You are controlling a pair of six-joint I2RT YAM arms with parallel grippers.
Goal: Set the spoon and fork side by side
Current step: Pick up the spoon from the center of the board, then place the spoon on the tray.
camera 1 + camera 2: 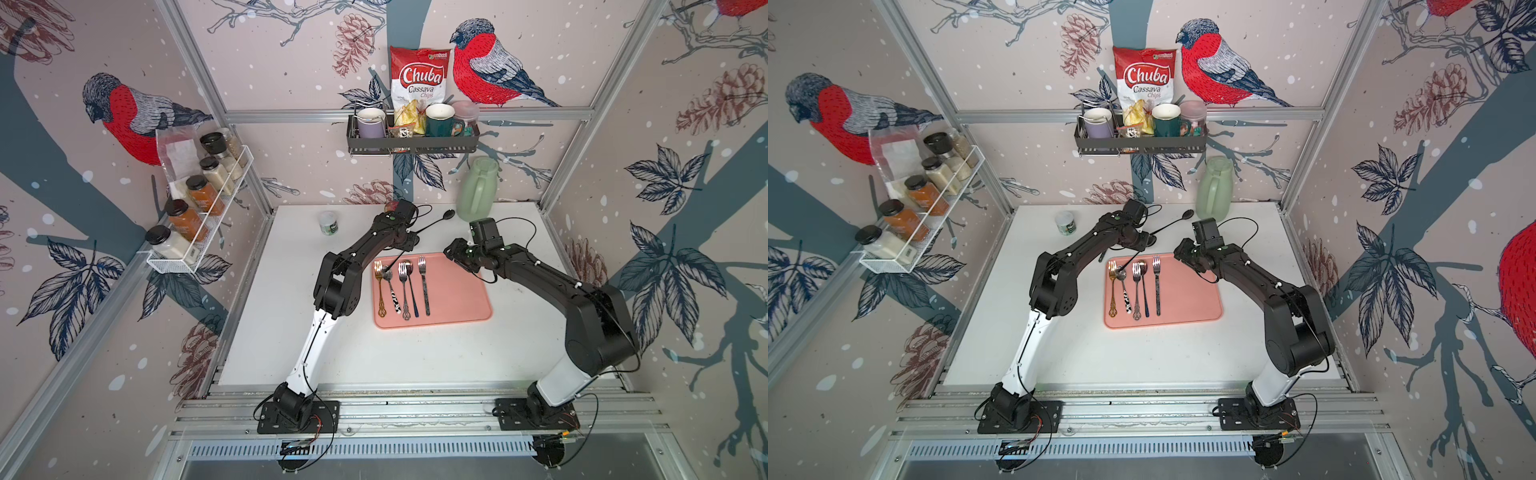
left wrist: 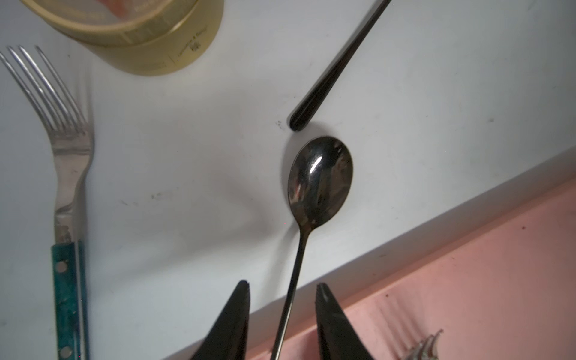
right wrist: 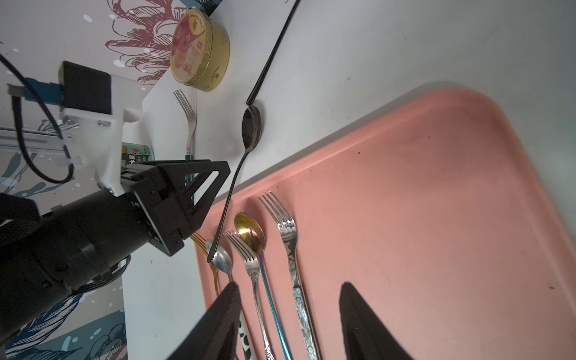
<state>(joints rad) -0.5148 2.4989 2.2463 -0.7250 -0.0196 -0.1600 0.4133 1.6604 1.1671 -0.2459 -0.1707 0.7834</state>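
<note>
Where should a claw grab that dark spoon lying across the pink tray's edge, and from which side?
Take the dark spoon by its thin handle where it crosses the tray rim, from straight above, a finger each side. Its bowl lies on the table and its tail on cutlery in the tray, so there is likely room beneath. The left gripper straddles it there, open.

Top views: high, looking down over the whole table [image 1: 415, 353].
Wrist views: close; both show the black spoon [image 2: 319, 177].
</note>
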